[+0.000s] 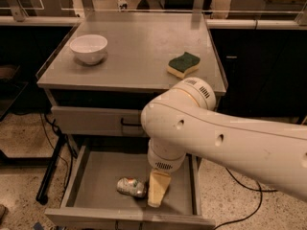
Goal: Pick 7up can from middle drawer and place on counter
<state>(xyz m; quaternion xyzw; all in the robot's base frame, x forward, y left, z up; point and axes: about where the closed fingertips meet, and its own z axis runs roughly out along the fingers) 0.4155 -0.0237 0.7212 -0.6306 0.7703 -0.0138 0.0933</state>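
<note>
The gripper hangs low inside the open drawer, just beside the toppled can, seemingly lining up a grab, though whether it's apart or closed I cannot tell.

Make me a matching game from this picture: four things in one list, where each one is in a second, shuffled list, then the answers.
Things
1. white bowl
2. green sponge
3. 7up can
4. gripper

Places (sides as the camera sees them)
A. lying on its side on the floor of the open middle drawer
B. on the counter, near its right edge
C. lowered into the drawer, just right of the can
D. on the counter, towards its left side

Pairs: 1-D, 2-B, 3-A, 4-C
</note>
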